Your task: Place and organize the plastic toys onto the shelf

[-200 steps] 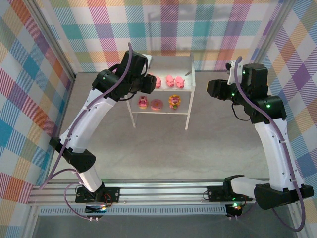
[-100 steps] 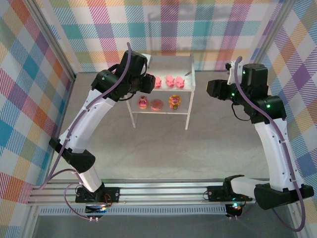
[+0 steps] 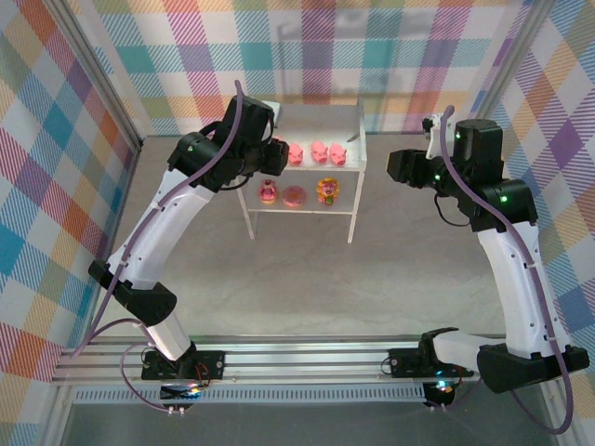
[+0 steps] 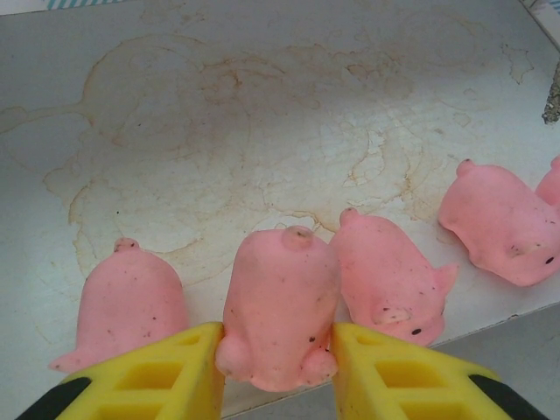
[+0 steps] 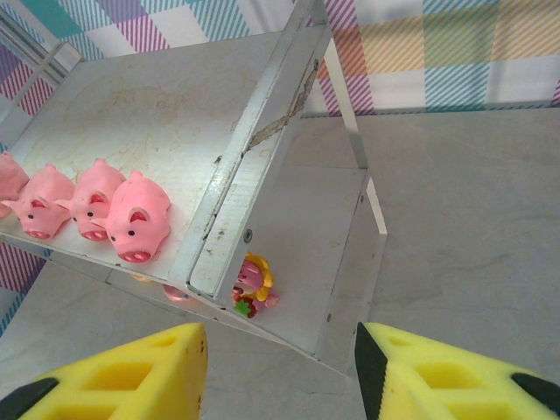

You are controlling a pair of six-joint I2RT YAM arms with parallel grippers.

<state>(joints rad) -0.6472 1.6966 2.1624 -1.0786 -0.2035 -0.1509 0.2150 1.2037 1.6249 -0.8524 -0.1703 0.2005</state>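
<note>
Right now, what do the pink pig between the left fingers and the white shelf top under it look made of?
Small pink pig figure: probably soft matte plastic or rubber; rounded moulded shape, no glare, dirt specks. White shelf top: hard smooth painted sheet, perhaps metal; flat, faint sheen, brown ring stains.

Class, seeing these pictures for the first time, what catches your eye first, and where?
Pink pigs line the stained top of the white shelf, where the left gripper clamps one pig between yellow fingers. A pink donut sits on the lower tier between a pink-red figure and a yellow-orange-red figure, and the right gripper hangs open beside the shelf.
</note>
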